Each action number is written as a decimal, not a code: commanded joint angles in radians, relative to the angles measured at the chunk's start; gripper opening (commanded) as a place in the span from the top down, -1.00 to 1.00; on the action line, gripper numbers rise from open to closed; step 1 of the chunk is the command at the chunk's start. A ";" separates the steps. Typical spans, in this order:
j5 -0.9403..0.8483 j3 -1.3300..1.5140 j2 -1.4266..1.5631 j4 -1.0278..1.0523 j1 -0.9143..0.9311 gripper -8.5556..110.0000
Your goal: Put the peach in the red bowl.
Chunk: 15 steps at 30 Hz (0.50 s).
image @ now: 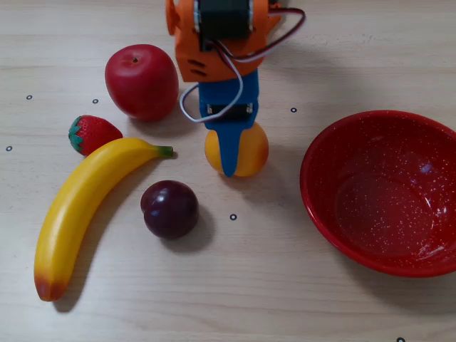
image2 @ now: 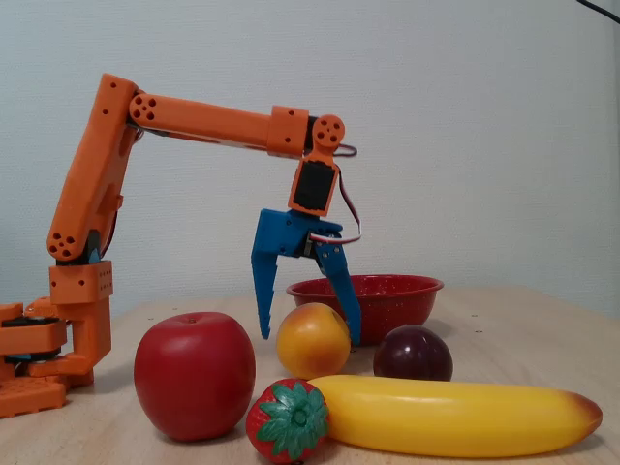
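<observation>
In the fixed view the end effector [image2: 310, 337] hangs with its 2 blue fingers spread apart, 1 on each side of the peach [image2: 313, 340], their tips down beside the fruit's upper half. Whether either finger touches the skin I cannot tell. The overhead view puts the peach [image: 246, 153] at the frame's centre, sitting on the counter [image: 285, 299] directly beneath the end effector [image: 228, 160], a blue finger crossing its top. So the fruit lies straight below and between the fingers, and being round it has no long axis to line up with. The red bowl [image: 381, 191] sits apart at the right of that view, empty. My judgement: closing comes next, and the glossy skin may slip if the fingers pinch too high.
</observation>
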 commanded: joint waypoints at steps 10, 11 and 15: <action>0.020 -0.117 -0.032 -0.049 0.052 0.11; 0.021 -0.121 -0.037 -0.049 0.052 0.11; 0.026 -0.123 -0.057 -0.058 0.052 0.11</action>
